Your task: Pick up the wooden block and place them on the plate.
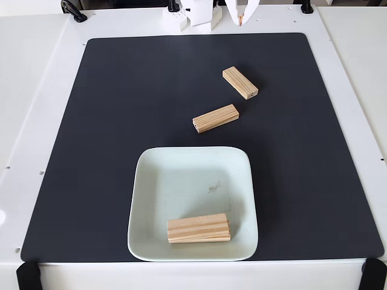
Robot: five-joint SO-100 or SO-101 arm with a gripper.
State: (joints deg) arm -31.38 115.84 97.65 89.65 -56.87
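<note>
Blocks of pale striped wood lie across a black mat (91, 151) in the fixed view: two stacked (199, 229) inside the large mint-white square plate (154, 181) near its front rim, one (216, 118) on the mat just beyond the plate, another (240, 82) farther back. The white arm's gripper (240, 18) shows at the top edge; its fingers are shut.
</note>
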